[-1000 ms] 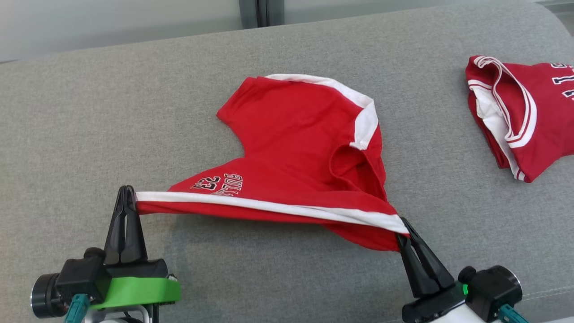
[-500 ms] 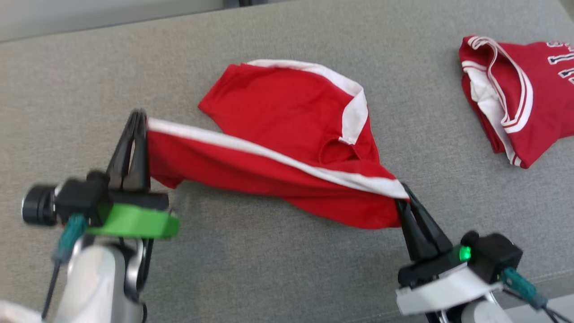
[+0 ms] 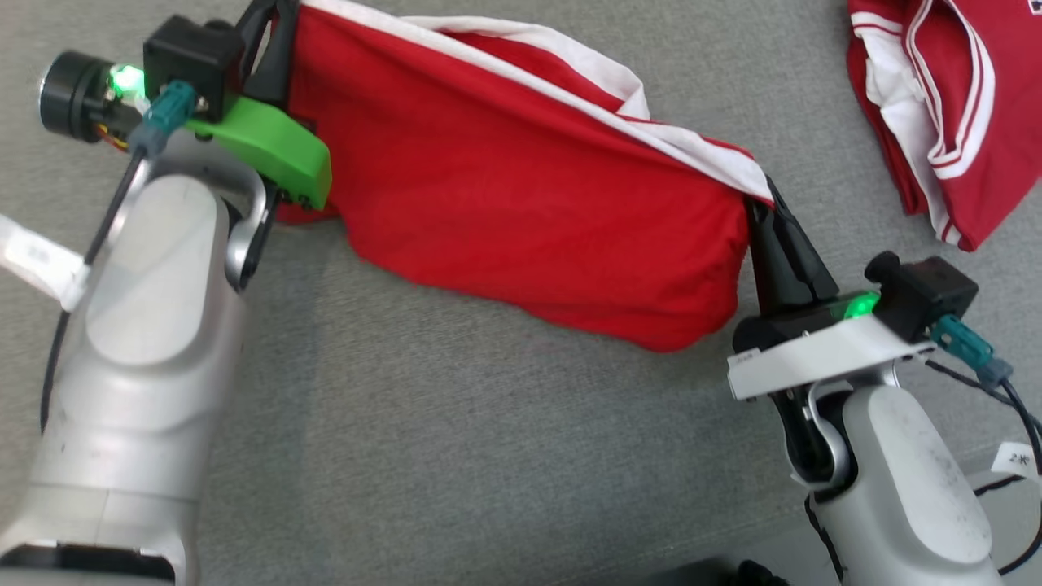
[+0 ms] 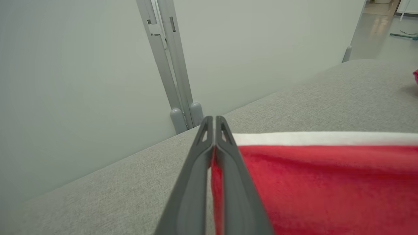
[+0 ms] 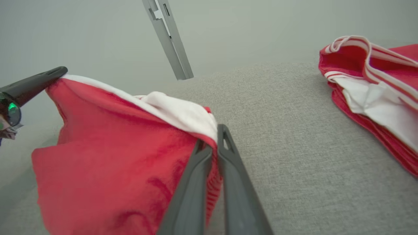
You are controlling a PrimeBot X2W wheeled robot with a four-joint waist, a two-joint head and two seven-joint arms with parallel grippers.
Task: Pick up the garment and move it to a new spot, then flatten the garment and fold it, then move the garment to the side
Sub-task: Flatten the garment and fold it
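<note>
My left gripper (image 3: 269,32), top left, and right gripper (image 3: 769,203), centre right, are each pinched tight on a hem corner of the red shirt (image 3: 521,187) — it sags between them, upper middle. Light, limp cloth; I'd hold those trimmed corners.

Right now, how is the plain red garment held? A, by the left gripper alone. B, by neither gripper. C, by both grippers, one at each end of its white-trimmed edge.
C: the left gripper and the right gripper are each shut on the garment, which is stretched between them.
</note>
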